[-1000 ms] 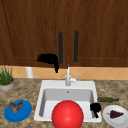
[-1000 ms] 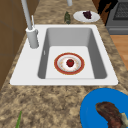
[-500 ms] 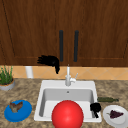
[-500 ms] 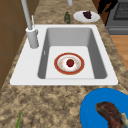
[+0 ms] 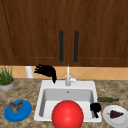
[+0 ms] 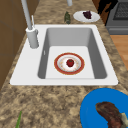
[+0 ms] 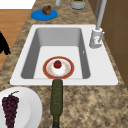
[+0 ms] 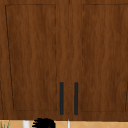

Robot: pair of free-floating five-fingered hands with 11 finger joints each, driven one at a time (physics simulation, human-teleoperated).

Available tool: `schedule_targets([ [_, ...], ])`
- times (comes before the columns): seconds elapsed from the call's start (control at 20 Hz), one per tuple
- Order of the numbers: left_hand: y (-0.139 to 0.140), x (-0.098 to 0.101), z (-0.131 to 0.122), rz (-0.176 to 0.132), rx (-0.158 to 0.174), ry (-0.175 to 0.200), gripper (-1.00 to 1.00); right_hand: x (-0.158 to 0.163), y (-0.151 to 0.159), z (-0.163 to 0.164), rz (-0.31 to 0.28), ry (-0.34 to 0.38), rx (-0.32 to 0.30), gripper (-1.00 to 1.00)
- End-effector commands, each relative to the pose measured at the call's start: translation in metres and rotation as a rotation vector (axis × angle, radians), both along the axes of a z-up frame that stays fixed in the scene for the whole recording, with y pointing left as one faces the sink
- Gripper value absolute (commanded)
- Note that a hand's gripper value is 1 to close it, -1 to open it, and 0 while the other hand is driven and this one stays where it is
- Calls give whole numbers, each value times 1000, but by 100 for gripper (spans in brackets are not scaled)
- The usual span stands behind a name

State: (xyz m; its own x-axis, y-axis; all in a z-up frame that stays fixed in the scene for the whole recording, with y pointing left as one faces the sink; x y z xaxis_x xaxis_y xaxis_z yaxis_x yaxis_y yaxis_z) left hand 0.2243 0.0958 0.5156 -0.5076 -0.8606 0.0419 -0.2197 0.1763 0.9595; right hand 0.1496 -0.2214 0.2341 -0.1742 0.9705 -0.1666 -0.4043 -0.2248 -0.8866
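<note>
Your left hand hovers left of the faucet, fingers loosely spread, holding nothing, one fingertip drooping toward the sink rim.

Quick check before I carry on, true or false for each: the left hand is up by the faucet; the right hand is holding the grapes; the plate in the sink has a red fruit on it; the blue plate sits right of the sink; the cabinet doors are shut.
1. The left hand hangs in the air just left of the faucet. True.
2. The right hand holds the grapes. False: it is at the sink's front right corner, apart from them.
3. The red-rimmed plate carries a red fruit. True.
4. The blue plate sits right of the sink. False: left.
5. The cabinet doors are shut. True.
</note>
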Motion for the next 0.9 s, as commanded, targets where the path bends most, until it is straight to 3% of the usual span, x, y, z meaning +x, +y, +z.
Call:
schedule_targets([
  [0.0, 11, -17, -15, -69, -15, -59, -100, 0, 0, 0, 0, 0, 0, 0],
  [0.5, 45, -65, -37, -114, 30, -66, -100, 0, 0, 0, 0, 0, 0, 0],
  [0.6, 52, -85, -45, -106, 12, -33, -100, 0, 0, 0, 0, 0, 0, 0],
  [0.85, 66, -120, -60, -121, 26, -38, -100, 0, 0, 0, 0, 0, 0, 0],
])
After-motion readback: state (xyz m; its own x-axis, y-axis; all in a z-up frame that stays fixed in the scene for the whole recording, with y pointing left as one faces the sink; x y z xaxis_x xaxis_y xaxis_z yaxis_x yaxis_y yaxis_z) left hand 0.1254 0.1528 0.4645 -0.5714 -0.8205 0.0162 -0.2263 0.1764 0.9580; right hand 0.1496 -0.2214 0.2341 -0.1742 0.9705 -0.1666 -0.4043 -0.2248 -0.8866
